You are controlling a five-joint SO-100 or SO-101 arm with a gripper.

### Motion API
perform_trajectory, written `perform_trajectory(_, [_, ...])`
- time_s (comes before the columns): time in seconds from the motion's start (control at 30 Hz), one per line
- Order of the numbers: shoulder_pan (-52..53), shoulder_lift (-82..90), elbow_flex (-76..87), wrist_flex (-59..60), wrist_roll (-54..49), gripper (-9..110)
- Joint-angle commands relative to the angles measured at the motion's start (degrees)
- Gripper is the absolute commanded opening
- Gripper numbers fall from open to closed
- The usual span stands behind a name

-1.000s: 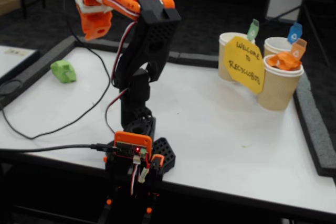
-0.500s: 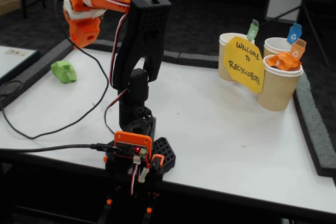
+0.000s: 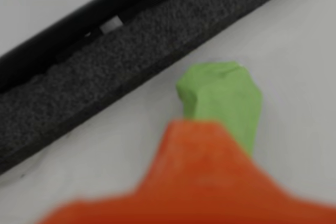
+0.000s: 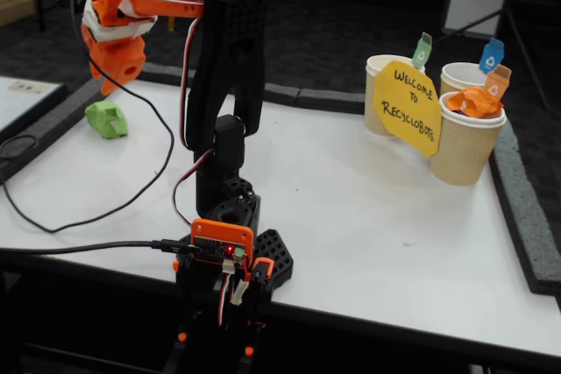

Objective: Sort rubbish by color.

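A lime green paper wad (image 4: 106, 118) lies near the table's left edge in the fixed view, beside the dark foam border. My gripper (image 4: 107, 83) hangs pointing down just above it and is not touching it. In the wrist view the green wad (image 3: 223, 100) lies right past a blurred orange finger (image 3: 205, 182) that fills the bottom of the picture. The other finger does not show, so the jaws' gap is unclear. An orange wad (image 4: 473, 101) rests in the top of the front paper cup (image 4: 465, 146).
Three beige cups stand at the back right, with green (image 4: 423, 48), blue (image 4: 492, 53) and orange (image 4: 498, 81) tags and a yellow sign (image 4: 408, 107) in front. A foam border (image 3: 105, 72) rims the table. Black cables (image 4: 88, 216) cross the left side near the arm base (image 4: 223, 251).
The arm has swung left across the earlier frames. The gripper moved from near the table's middle-left to above the green wad. The wads and cups stayed put.
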Motion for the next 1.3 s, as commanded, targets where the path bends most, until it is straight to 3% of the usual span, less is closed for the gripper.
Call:
perform_trajectory(0.0, [-0.7, -1.58, -9.05, 1.58, -1.58, 22])
perform_trajectory(0.27, [-0.62, -12.04, -16.44, 6.5, -1.58, 41])
perform_trajectory(0.5, [0.0, -20.48, -22.15, 7.65, -1.67, 44])
perform_trajectory(0.73, [3.25, -25.84, -26.54, 6.94, -1.67, 33])
perform_trajectory(1.27, [8.35, -29.44, -28.48, 2.99, -1.58, 20])
